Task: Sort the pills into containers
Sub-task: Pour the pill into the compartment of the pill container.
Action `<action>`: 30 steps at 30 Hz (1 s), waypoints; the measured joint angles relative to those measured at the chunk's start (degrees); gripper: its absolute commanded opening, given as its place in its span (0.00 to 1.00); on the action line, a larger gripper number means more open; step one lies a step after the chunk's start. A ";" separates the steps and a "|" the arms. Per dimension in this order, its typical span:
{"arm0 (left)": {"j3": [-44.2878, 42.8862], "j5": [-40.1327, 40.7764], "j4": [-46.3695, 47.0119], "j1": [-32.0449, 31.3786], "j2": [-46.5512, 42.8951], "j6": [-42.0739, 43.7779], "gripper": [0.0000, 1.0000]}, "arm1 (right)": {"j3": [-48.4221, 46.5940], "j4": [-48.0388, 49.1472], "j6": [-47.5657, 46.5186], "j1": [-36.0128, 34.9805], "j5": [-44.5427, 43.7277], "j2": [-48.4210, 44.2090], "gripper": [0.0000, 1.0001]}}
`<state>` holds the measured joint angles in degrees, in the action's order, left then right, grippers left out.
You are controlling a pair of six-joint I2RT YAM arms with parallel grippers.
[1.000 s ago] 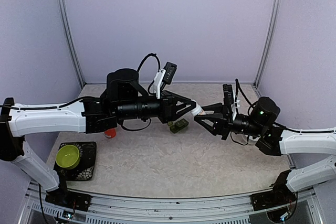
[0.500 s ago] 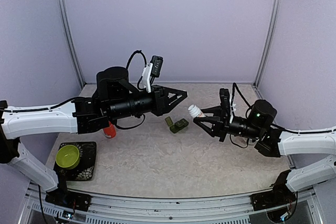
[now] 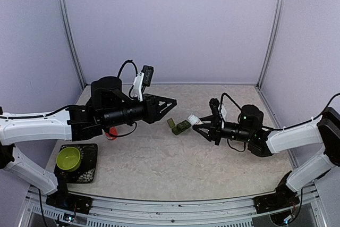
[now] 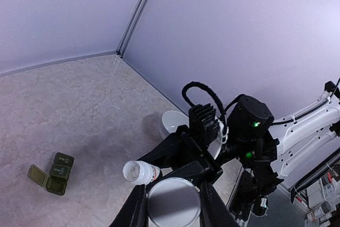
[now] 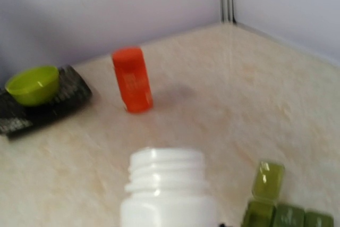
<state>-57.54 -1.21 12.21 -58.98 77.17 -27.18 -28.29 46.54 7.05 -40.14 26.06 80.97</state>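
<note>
The right gripper (image 3: 197,122) clamps the uncapped white bottle (image 3: 192,119) just beside the pill box (image 3: 179,126); no pills show. The left gripper (image 3: 171,101) pinches the cap (image 4: 173,201), well apart from that box. Over-tilting could scatter pills past its 3 cells.

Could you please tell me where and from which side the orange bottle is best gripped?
Probably at mid-height on the orange bottle, fingers coming in level from the side across its round body: it stands upright, taller than wide, and nothing touches it in the right wrist view.
</note>
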 measured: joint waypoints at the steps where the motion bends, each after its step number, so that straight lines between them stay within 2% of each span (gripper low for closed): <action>1: 0.44 0.07 0.00 0.17 -0.50 -0.02 0.21 | -0.20 0.13 -0.24 0.33 0.20 1.57 0.11; 13: 4.11 0.63 -0.13 1.38 -4.46 0.00 0.21 | -7.13 0.94 -1.70 1.44 1.03 14.97 0.11; 30: 6.93 1.90 -0.26 1.42 -5.68 0.00 0.21 | -15.08 -5.70 -3.85 1.70 -1.68 22.88 0.10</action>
<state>-50.61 0.69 11.94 -57.56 71.48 -27.18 -43.38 40.84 3.20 -38.44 24.38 103.85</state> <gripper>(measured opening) 0.290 0.320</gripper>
